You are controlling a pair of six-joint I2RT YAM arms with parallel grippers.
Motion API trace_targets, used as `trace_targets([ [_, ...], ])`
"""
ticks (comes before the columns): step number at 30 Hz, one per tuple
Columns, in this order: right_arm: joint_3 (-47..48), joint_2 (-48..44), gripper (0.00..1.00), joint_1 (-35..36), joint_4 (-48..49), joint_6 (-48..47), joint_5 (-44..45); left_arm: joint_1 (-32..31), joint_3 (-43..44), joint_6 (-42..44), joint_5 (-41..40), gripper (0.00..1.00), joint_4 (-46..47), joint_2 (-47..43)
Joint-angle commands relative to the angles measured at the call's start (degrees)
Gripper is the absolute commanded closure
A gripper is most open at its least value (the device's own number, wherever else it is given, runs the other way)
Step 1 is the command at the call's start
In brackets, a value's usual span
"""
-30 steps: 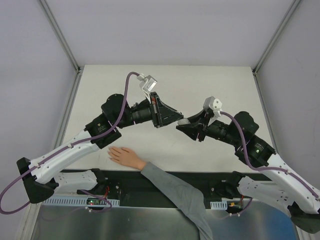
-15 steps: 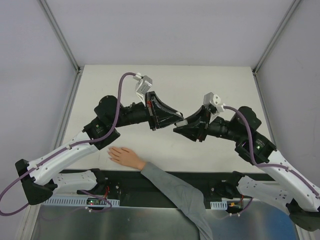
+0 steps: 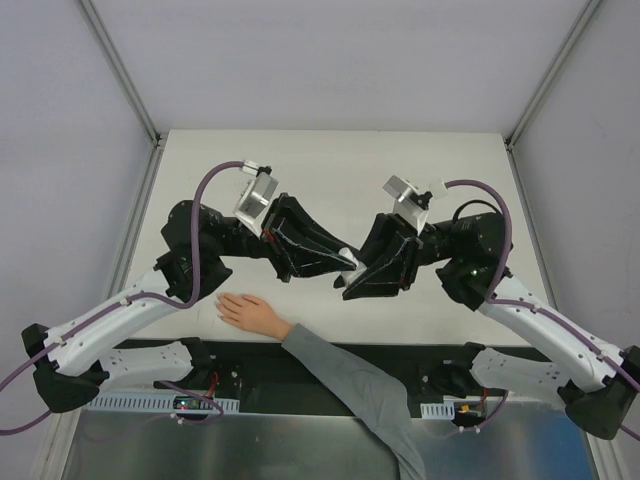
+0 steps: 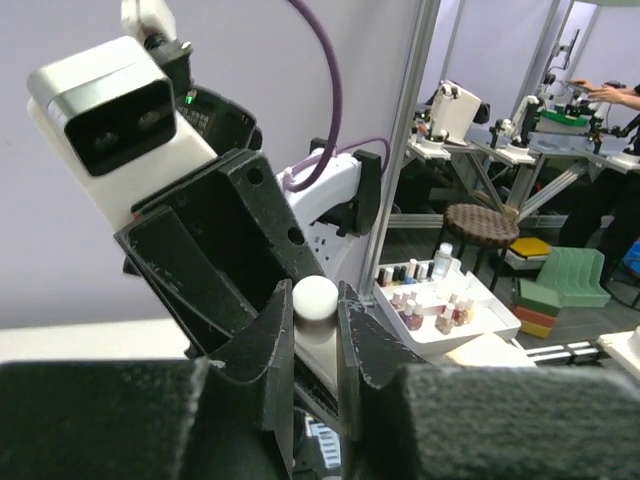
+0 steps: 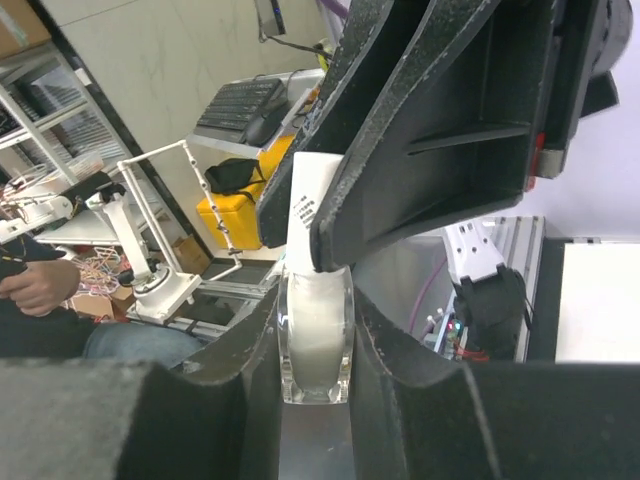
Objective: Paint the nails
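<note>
Between grainy black fingers (image 5: 395,390), glossy bottle (image 5: 316,345)

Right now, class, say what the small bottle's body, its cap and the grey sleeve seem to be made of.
The bottle body looks like glass or clear plastic, glossy: see-through wall, whitish fill. The cap seems matte white plastic: opaque, small print. The sleeve is likely fabric, matte: soft folds.

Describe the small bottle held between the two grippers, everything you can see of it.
The bottle is small: a translucent whitish body, glass or clear plastic by its look, and a white cap with tiny dark print. It is held in the air. The right gripper clamps the body in its jaws, and the left gripper clamps the cap in its jaws. Nothing else touches it.
</note>
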Motion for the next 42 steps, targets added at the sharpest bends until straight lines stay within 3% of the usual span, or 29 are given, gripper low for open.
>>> trace_targets([
  [1, 3.4, -8.1, 1.0, -0.5, -7.6, -16.8, 6.8, -0.6, -1.2, 3.5, -0.9, 0.97, -16.7, 1.7],
  [3, 4.1, -10.2, 1.0, -0.7, -20.1, -27.1, 8.6, -0.6, -1.6, 3.7, -5.4, 0.87, -18.8, -0.6],
  [7, 4.9, -11.2, 1.0, -0.6, -30.1, -34.7, 12.3, -0.5, -2.5, 4.6, -12.4, 0.43, -20.3, -4.8],
  [12, 5.6, -12.1, 1.0, -0.6, -40.6, -43.3, 18.6, -0.6, -1.5, 7.0, -17.4, 0.29, -23.4, -10.4],
  [16, 6.9, -12.1, 1.0, -0.5, -48.1, -48.3, 33.6, -0.6, 2.1, 7.9, -25.5, 0.25, -28.9, -11.4],
  [17, 7.0, -11.9, 1.0, -0.4, -49.8, -49.4, 35.6, -0.6, 2.9, 7.8, -29.2, 0.1, -31.4, -11.1],
  [19, 6.7, -12.0, 1.0, -0.1, -50.6, -50.0, 41.9, -0.6, 6.5, 6.7, -32.2, 0.01, -32.7, -8.4],
  [24, 7.1, -11.6, 1.0, 0.5, -52.9, -51.0, 52.4, -0.9, 16.3, 4.3, -38.8, 0.02, -36.3, 0.3],
  [30, 9.4, -10.3, 1.0, 1.0, -56.4, -52.2, 59.9, -2.0, 19.8, 1.1, -47.2, 0.09, -38.0, 6.2],
  [37, 9.8, -8.9, 1.0, 1.3, -57.4, -52.7, 61.6, -3.7, 22.7, 1.5, -51.4, 0.13, -37.9, 10.6],
  [42, 10.0, -8.7, 1.0, 1.9, -57.7, -53.1, 61.6, -3.8, 24.6, 0.9, -50.2, 0.23, -37.9, 13.5],
])
